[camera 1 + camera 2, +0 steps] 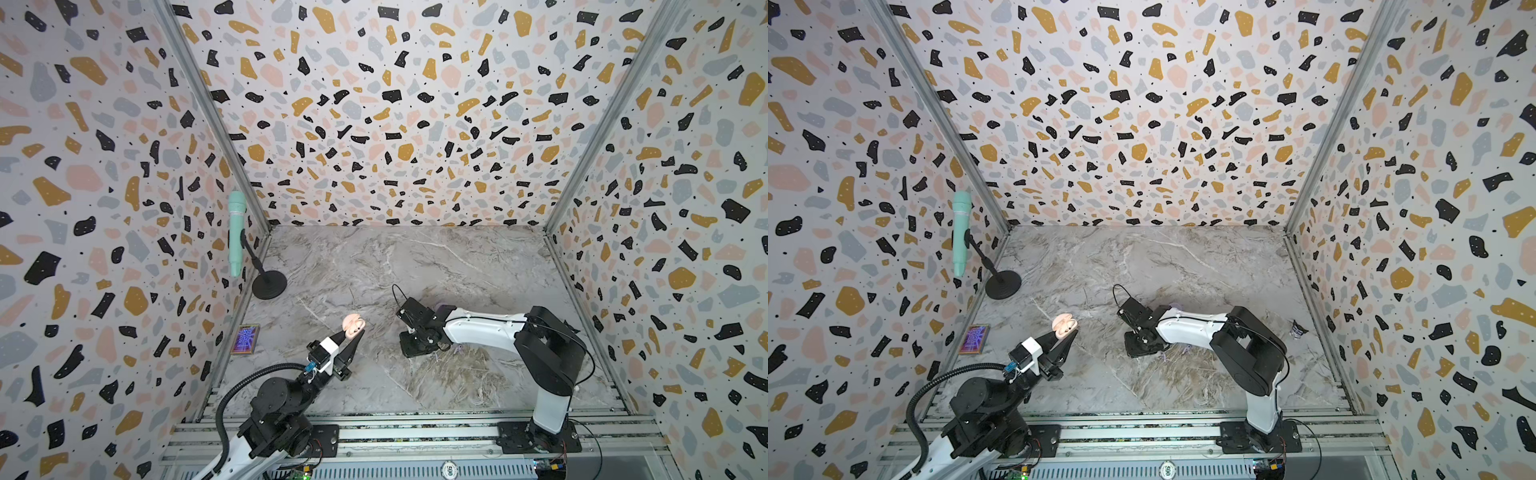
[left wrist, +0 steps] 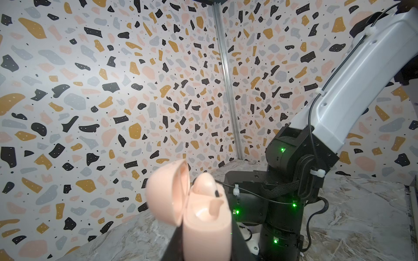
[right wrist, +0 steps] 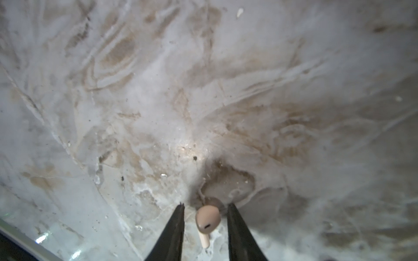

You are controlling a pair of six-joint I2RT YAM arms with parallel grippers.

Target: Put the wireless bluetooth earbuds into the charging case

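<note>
We see the left hand [image 1: 354, 331] raised above the marble-patterned bench [image 1: 374, 266] and clamped on the pale pink charging case [image 1: 353, 324]; in both top views the case sits at the tips of its two dark fingers, left of the bench's middle; in the left wrist view the case [image 2: 205, 228] stands upright between those fingers [image 2: 236, 252], its lid [image 2: 166, 194] swung open to one side; a seated earbud [image 2: 203, 184], pale pink like the case, rests in one well, and a second well [image 2: 214, 208] shows just beside it.

The right arm [image 1: 482, 328] reaches in from the right toward the middle, its wrist bent down at the bench; the top views hide its hand under the wrist; in the right wrist view we find the right hand [image 3: 206, 205] low over the bench with its jaws parted, a dark finger [image 3: 176, 228] on each side of a loose earbud [image 3: 207, 220]; this pale pink bud lies on the bench between them, stem toward the camera; a sliver of bench shows on both sides of it, so we judge that neither finger touches it.

By the left wall a mint-green microphone [image 1: 236, 232] hangs on a black stand [image 1: 269, 284]; nearer the front a small colourful card [image 1: 245, 339] lies by the same wall.
</note>
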